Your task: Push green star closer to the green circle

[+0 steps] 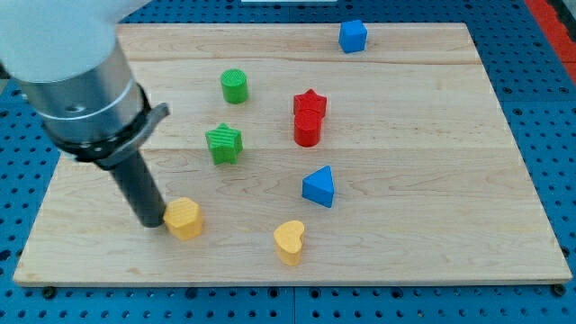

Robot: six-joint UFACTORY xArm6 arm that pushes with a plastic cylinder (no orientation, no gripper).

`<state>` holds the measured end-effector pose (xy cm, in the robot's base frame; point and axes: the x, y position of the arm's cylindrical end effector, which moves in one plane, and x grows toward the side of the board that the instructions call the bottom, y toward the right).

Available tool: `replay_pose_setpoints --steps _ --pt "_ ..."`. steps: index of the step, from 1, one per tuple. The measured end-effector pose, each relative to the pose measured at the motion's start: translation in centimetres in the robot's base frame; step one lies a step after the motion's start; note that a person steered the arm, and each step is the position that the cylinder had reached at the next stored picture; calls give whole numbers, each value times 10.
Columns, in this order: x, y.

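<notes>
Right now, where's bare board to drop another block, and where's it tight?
Free: the view's right side, right of the blue triangle and below the blue cube; also the top-left corner above the green circle. Tight: the centre, where green star, red star and red cylinder cluster, and bottom-left, where my tip sits beside a yellow block, near the yellow heart.

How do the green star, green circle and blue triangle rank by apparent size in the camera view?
1. green star
2. blue triangle, nearly the same, so unsure
3. green circle, smallest, though it sits nearer the view's top, perhaps farther from the camera
</notes>
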<state>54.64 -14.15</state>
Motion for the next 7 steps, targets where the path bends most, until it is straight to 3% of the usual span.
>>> replay_pose_setpoints --steps 3,5,6,7 --pt "-2 89" --pt "-12 85" --pt "-39 84" --pt "-51 53"
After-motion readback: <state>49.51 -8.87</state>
